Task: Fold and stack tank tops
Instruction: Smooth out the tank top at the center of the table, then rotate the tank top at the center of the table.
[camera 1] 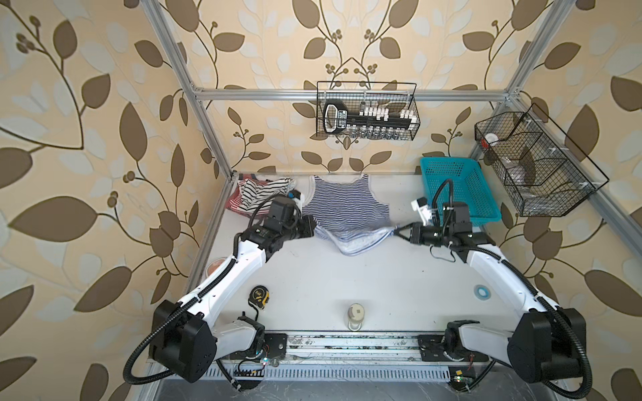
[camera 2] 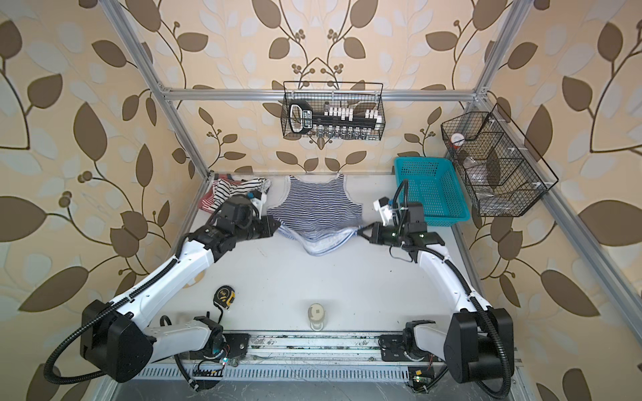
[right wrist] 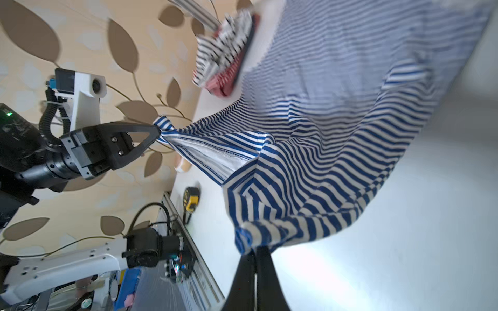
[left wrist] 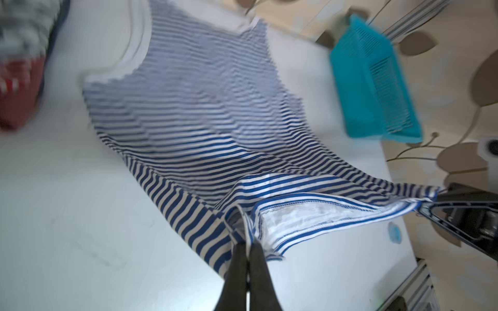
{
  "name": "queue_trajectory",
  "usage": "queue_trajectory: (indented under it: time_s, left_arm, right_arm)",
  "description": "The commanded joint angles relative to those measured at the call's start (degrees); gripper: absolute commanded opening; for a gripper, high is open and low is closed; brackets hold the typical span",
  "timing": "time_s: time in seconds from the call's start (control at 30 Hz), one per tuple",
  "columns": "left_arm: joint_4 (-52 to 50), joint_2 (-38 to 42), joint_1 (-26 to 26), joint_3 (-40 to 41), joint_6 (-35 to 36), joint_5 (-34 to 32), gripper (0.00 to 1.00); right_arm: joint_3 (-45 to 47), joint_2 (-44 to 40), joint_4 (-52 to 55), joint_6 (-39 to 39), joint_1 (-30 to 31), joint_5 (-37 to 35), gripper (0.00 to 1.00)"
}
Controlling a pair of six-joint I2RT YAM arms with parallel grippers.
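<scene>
Toward twelve o'clock on the surface (camera 1: 347,288), the navy-striped tank top (camera 1: 347,205) lies spread; the left end effector (camera 1: 314,228) and right end effector (camera 1: 396,230) each pinch a raised hem corner, jaws closed tight.

The spread tank top (camera 1: 347,205) lies on the counter (camera 1: 347,277), toward its far edge. Left of it, in the far corner, sits a heap of other tank tops (camera 1: 257,194). Right of it stands the basket (camera 1: 458,194). The left tool (camera 1: 314,227) pinches its near left corner, the right tool (camera 1: 396,231) its near right corner. Nearer than it lie a tape measure (camera 1: 258,297) to the left, a jar (camera 1: 355,316) straight before it, and a roll of tape (camera 1: 481,290) to the right.
</scene>
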State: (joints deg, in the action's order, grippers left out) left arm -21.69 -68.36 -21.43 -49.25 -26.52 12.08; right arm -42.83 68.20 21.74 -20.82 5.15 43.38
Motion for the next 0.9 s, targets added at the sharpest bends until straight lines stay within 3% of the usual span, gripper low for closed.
queue_trajectory:
  time_s: [0.0,0.07,0.1,0.2,0.23,0.33,0.4,0.5,0.63,0.7,0.87]
  left_arm:
    - [-3.4,6.7,-0.8,4.5,-4.9,-4.2,0.00]
    - [-6.0,9.0,-0.9,6.4,-5.3,-4.7,0.00]
    - [-7.3,9.8,-1.0,6.7,-5.3,-4.4,0.07]
    - [-10.1,10.6,-1.6,6.8,-5.6,-2.9,0.35]
    - [-10.4,10.6,-2.0,6.8,-5.9,-2.0,0.39]
    - [-12.1,10.8,-3.5,6.6,-7.3,-1.2,0.48]
    - [-14.1,11.8,-4.4,5.7,-7.6,-1.8,0.48]
    - [-15.4,13.3,-4.6,2.8,-6.6,-3.0,0.49]
    - [-11.4,8.9,-4.6,-4.6,-3.7,-8.3,0.49]
    - [-10.7,1.2,-4.6,-11.0,-0.5,-10.2,0.48]
    - [-18.8,-25.5,-4.6,-34.3,5.8,-10.8,0.39]
  right_arm:
    - [3.7,-4.2,2.7,0.6,1.2,-4.2,0.00]
    - [4.1,-5.4,6.8,1.7,1.4,-6.2,0.08]
    - [3.7,-5.9,8.7,2.4,1.4,-7.4,0.19]
    - [2.4,-6.8,13.8,3.9,1.4,-10.1,0.34]
    - [1.9,-6.9,15.1,4.1,1.4,-10.7,0.38]
    - [0.1,-8.3,18.2,4.1,1.5,-12.0,0.46]
    - [-1.1,-9.7,18.4,3.8,1.5,-12.8,0.48]
    - [-2.5,-9.8,17.6,3.1,1.5,-13.2,0.45]
    - [-0.9,-5.6,12.5,0.4,2.7,-11.2,0.30]
    - [0.1,-1.6,9.6,-1.4,4.9,-10.9,0.22]
    - [0.9,8.2,3.1,-4.3,10.7,-11.4,0.16]
